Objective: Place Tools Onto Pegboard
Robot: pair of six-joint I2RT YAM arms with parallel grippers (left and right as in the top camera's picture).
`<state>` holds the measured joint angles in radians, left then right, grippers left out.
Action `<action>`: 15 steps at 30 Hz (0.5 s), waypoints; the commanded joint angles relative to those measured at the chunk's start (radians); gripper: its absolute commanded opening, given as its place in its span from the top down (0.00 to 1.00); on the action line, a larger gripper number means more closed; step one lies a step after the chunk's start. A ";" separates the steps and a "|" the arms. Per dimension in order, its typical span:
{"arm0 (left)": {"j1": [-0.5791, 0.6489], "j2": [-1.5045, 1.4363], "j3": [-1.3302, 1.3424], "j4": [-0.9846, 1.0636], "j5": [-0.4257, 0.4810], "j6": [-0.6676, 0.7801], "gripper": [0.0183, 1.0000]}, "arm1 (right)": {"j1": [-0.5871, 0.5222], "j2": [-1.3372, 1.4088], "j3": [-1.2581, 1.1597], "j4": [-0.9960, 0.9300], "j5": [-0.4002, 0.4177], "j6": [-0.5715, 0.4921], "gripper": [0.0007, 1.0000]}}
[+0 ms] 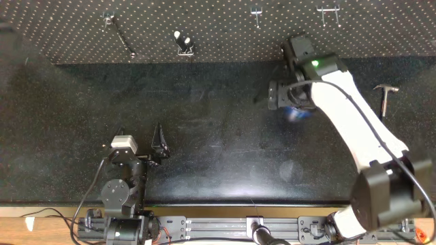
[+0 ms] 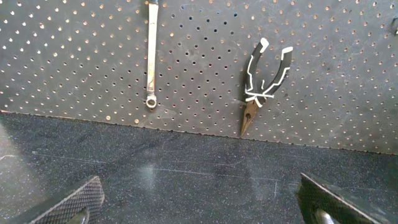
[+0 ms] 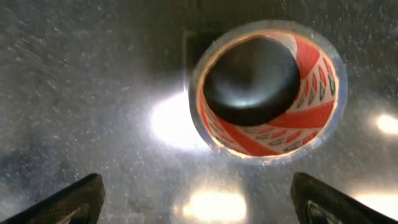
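Observation:
A clear tape roll (image 3: 267, 146) with a red and white core lies flat on the dark table, and in the top view the tape roll (image 1: 298, 113) peeks out from under the right arm. My right gripper (image 3: 196, 208) hovers just above it, open, with the roll ahead of its fingers (image 3: 62, 199) and nothing between them. A hammer (image 1: 385, 96) lies on the table at the far right. On the pegboard (image 2: 74, 62) hang a wrench (image 2: 151, 53) and black pliers (image 2: 264, 84). My left gripper (image 2: 199, 211) stands open and empty near its base, facing the board.
Bare hooks (image 1: 256, 13) (image 1: 328, 12) stick out of the pegboard's right half. In the top view the wrench (image 1: 121, 34) and pliers (image 1: 182, 42) take the left half. The left gripper (image 1: 160, 141) sits low at the left.

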<state>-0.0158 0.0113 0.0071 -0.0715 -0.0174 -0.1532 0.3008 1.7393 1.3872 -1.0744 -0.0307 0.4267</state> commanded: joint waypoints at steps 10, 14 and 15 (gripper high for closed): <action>0.003 -0.008 -0.002 -0.008 0.011 0.016 0.00 | -0.029 0.202 0.153 -0.032 -0.040 0.016 0.02; 0.003 -0.008 -0.002 -0.008 0.011 0.016 0.00 | -0.029 0.216 0.153 -0.016 -0.002 0.009 0.02; 0.003 -0.008 -0.002 -0.008 0.011 0.016 0.00 | -0.029 0.217 0.153 -0.017 0.010 0.008 0.02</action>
<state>-0.0158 0.0116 0.0071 -0.0719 -0.0174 -0.1535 0.2729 1.9434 1.5196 -1.0946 -0.0578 0.4328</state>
